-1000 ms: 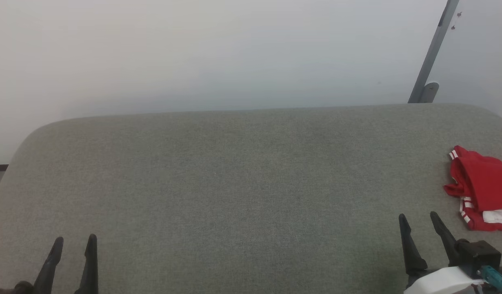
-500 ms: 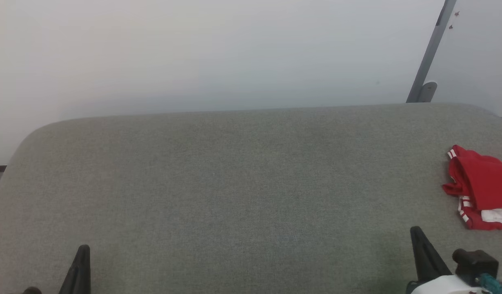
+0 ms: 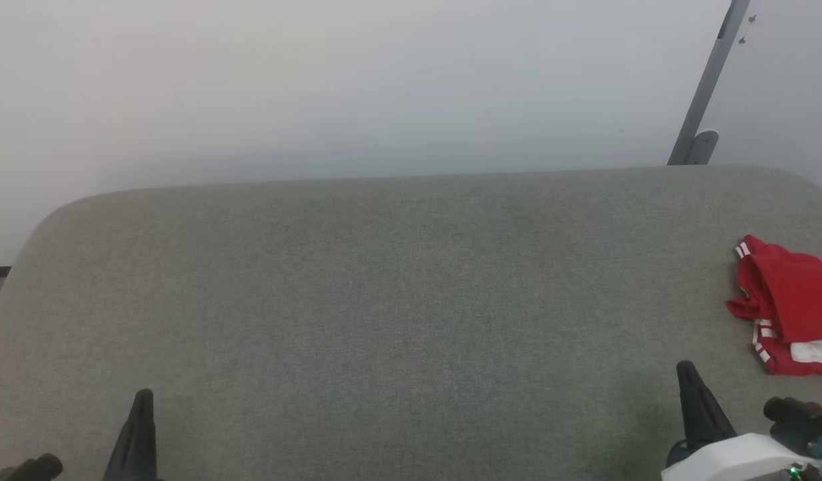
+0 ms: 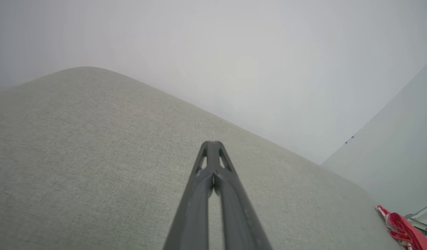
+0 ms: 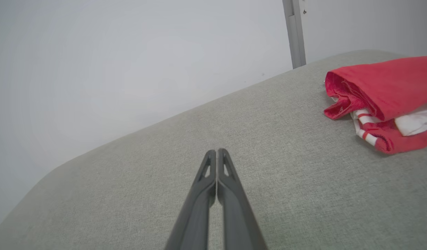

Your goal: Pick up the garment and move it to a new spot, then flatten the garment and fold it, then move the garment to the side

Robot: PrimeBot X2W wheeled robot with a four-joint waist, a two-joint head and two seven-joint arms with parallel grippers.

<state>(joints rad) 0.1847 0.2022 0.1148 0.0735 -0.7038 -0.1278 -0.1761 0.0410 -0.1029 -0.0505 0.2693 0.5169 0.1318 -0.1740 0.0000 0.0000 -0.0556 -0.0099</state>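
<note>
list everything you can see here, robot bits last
garment: one, red with white and red-and-white striped trim, bunched on the padded surface near its right edge
padded surface: one, grey woven fabric, rounded far corners, spans the head view
wall: one, pale grey-white, behind the surface
post: one, grey metal, leaning at the far right against the wall
left gripper: one, dark, shut on nothing, over the near left of the surface
right gripper: one, dark, shut on nothing, near right, short of the garment
forearm: one, white, behind the right gripper
</note>
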